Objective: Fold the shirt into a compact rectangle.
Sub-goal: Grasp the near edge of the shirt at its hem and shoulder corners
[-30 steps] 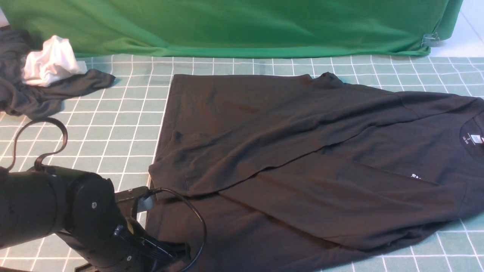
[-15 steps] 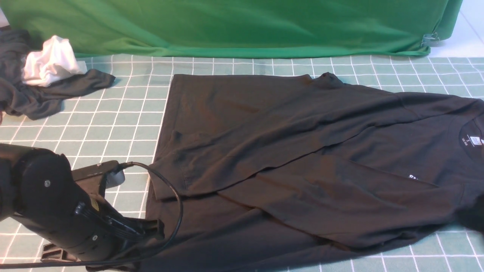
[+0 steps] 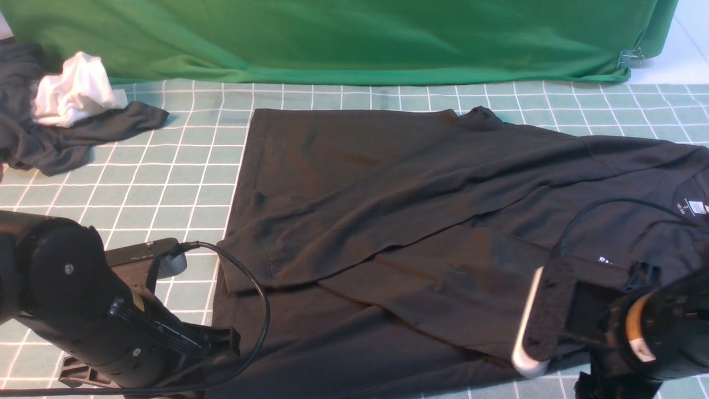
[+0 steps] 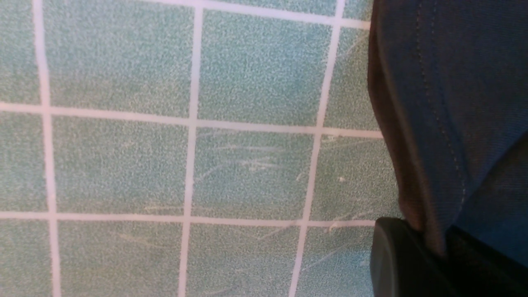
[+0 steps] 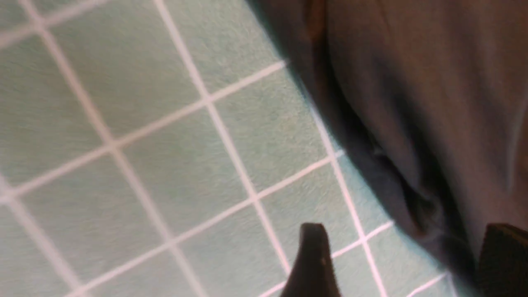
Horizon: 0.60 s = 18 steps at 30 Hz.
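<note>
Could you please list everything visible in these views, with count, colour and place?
shirt: one, black, spread across the mat's middle
dark garment: one, black, far left corner
white cloth: one, white, bunched on the dark garment
mat: one, teal with white grid, under everything
backdrop cloth: one, green, along the far edge
clip: one, metal, at the backdrop cloth's right end
left gripper: one, black, shut on the shirt's hem, near left
right gripper: one, black, open, straddling the shirt's near-right edge
</note>
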### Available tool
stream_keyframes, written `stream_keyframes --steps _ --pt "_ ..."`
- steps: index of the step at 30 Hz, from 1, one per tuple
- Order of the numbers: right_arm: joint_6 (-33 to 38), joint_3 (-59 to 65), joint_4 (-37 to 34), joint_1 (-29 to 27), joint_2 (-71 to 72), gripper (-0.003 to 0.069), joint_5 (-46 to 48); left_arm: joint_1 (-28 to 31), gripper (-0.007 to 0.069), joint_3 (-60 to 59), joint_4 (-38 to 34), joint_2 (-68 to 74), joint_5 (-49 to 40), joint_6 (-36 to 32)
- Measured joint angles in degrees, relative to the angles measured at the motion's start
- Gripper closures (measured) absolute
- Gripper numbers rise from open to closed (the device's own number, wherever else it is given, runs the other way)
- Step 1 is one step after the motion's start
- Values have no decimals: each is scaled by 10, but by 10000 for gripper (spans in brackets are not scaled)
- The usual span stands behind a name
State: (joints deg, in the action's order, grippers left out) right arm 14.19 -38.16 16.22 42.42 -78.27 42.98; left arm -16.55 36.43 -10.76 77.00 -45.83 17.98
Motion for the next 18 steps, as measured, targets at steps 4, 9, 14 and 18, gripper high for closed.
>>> stream_keyframes --steps 4,9,14,18 --pt "-1 0 25 0 -49 174 -11 0 610 0 -4 0 0 0" --pt "-8 0 75 0 -84 174 -50 0 610 0 -5 0 0 -1" --pt "-74 0 125 0 -106 174 -69 0 610 0 -4 0 0 -2" --pt "-87 0 142 0 -118 174 -70 0 610 0 -4 0 -2 -3"
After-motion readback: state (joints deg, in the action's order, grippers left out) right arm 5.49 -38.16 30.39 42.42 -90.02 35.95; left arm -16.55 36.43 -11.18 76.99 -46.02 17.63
